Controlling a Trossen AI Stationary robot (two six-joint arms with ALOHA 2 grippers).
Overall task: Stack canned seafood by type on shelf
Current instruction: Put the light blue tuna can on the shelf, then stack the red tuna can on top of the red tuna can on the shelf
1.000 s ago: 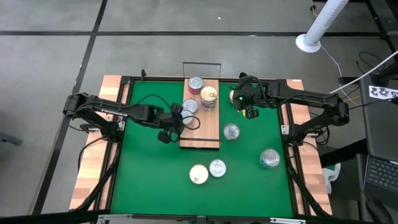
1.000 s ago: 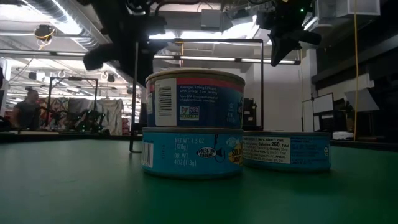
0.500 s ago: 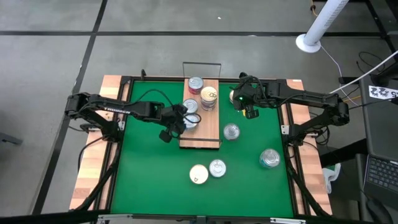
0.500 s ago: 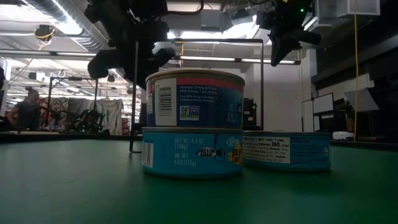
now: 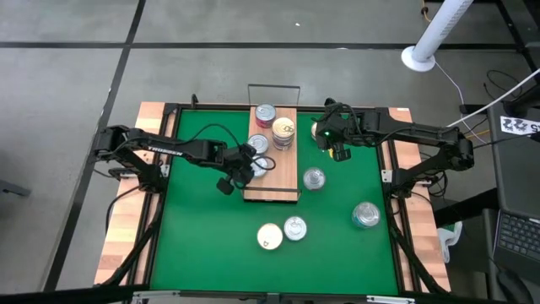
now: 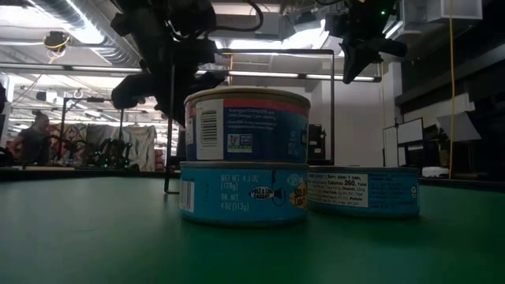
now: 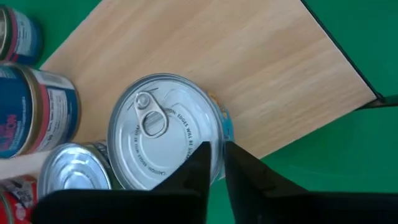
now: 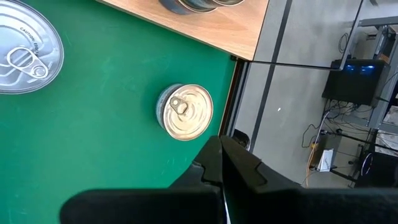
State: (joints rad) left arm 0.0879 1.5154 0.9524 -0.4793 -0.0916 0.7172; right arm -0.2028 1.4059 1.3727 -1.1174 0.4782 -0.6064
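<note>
L arm at the shelf, R arm parked

L gripper (image 5: 240, 169) fingers nearly shut, empty, hovering over silver tin (image 7: 166, 129) on the shelf (image 5: 272, 176); tin sits dead ahead. R gripper (image 5: 337, 152) shut, empty, further off.

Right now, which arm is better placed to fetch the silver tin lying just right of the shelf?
Right. The right gripper hangs above the mat close to that tin, on its side of the shelf. The left gripper is at the shelf's opposite edge and would likely have to cross it.
</note>
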